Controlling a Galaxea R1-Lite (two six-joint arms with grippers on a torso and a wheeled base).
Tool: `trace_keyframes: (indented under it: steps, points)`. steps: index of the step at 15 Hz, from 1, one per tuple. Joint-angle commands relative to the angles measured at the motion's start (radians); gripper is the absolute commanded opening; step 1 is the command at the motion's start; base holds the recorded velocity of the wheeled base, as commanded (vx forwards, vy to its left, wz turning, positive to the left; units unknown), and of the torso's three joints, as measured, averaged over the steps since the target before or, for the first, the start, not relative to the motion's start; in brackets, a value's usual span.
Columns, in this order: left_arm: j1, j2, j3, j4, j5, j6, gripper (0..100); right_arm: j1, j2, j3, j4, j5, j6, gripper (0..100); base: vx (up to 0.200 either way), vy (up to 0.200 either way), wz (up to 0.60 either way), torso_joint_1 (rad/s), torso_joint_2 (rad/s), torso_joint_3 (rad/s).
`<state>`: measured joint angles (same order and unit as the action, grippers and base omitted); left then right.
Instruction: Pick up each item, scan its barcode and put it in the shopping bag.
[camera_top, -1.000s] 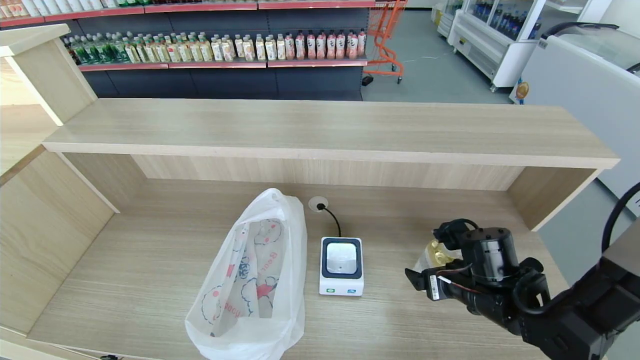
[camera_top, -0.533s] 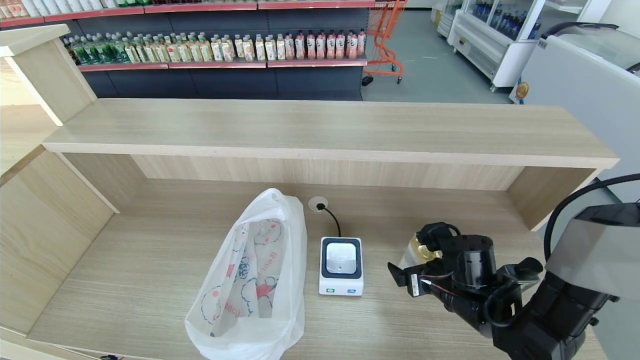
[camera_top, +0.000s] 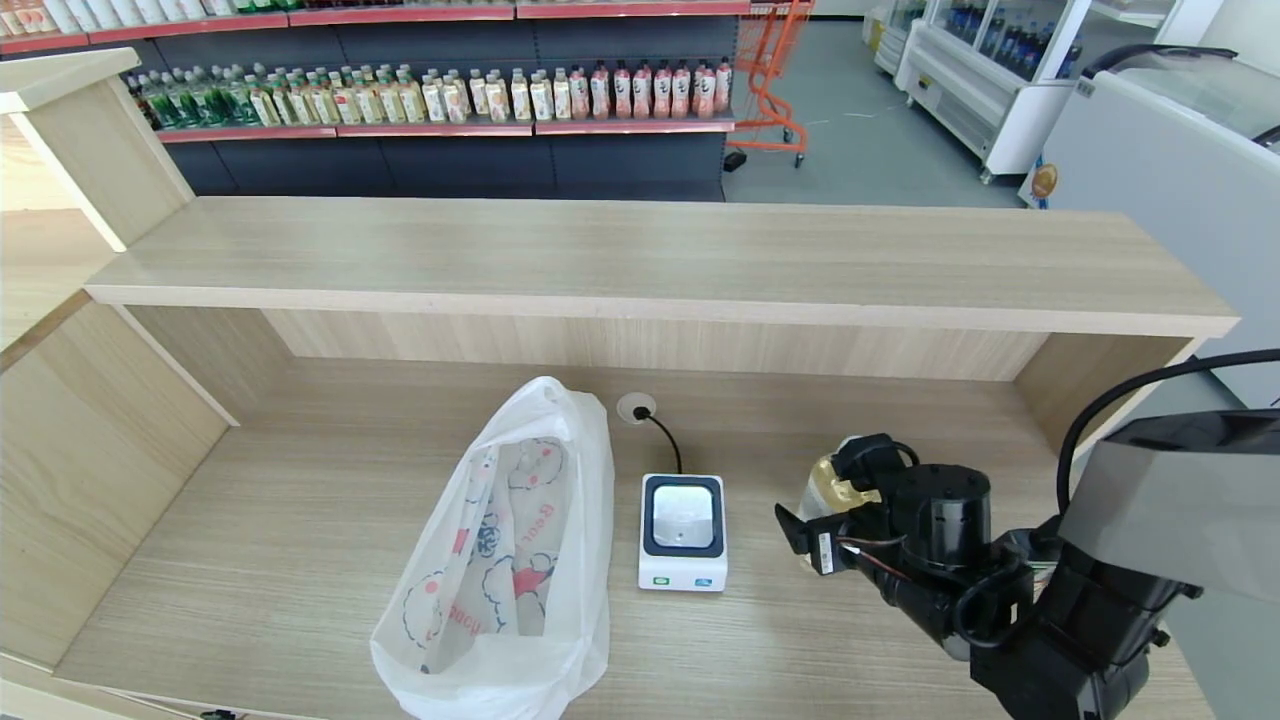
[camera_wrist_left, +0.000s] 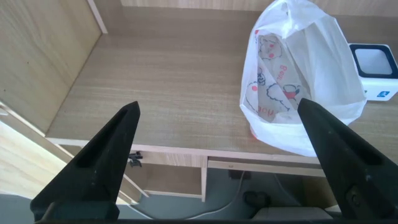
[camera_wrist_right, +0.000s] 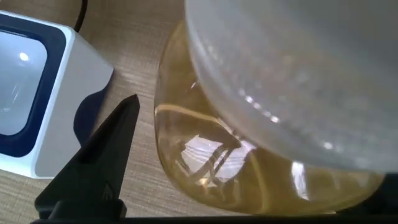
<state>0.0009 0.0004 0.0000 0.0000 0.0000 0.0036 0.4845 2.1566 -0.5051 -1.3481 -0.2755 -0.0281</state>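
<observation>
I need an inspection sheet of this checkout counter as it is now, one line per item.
Surface: wooden counter below a raised ledge.
Job's things: white bag lying left of the scanner; jar of yellowish liquid right of it.
Clutter: nothing seen.
Grippers: left gripper open, over the counter's near edge; right gripper open around the jar, starting to close.
Cables: black cable from the scanner into a counter hole.
Surroundings: drink shelves, orange cart, freezers.

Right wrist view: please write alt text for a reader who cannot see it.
A clear round plastic jar of golden liquid, with a frosted lid, is between the open fingers of the right hand, one dark finger beside it. Next to it, a white box-shaped barcode scanner with a dark blue frame stands on the light wooden counter.
</observation>
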Motion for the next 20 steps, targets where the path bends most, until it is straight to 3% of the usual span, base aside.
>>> trace_keyframes:
  steps: [1, 6, 9, 11, 14, 16, 19, 20]
  points:
    - [-0.001, 0.001, 0.000, 0.000, 0.000, -0.001, 100, -0.015, 0.006, -0.016, -0.006, 0.002, -0.019, 0, 0.000, 0.000, 0.00, 0.000, 0.00, 0.000]
    - [0.001, 0.000, 0.000, 0.000, 0.000, 0.001, 100, -0.032, 0.040, -0.102, 0.000, 0.002, -0.023, 0, 0.000, 0.000, 0.00, 0.000, 0.00, 0.000]
    - [0.001, 0.000, 0.000, 0.000, 0.000, -0.001, 100, -0.033, 0.025, -0.079, 0.001, 0.007, -0.023, 0, 0.000, 0.000, 0.00, 0.000, 0.00, 0.000]
    - [0.001, 0.000, 0.000, 0.000, 0.000, -0.001, 100, -0.040, -0.049, -0.069, 0.023, 0.095, 0.027, 0, 0.000, 0.000, 0.00, 0.000, 0.00, 0.000]
    - [0.001, 0.000, 0.000, 0.000, 0.000, -0.001, 100, -0.115, -0.368, -0.130, 0.365, 0.429, 0.186, 0, 0.000, 0.000, 0.00, 0.000, 0.00, 0.000]
    - [0.001, 0.000, 0.000, 0.000, 0.000, 0.001, 100, -0.204, -0.567, -0.201, 0.629, 0.771, 0.272, 0, 0.000, 0.000, 0.00, 0.000, 0.00, 0.000]
    - [0.001, 0.000, 0.000, 0.000, 0.000, -0.001, 100, -0.237, -0.669, -0.193, 0.773, 1.055, 0.323, 0, 0.000, 0.000, 0.00, 0.000, 0.00, 0.000]
    - [0.001, 0.000, 0.000, 0.000, 0.000, -0.001, 100, -0.227, -0.678, -0.168, 0.774, 1.104, 0.320, 0, 0.000, 0.000, 0.00, 0.000, 0.00, 0.000]
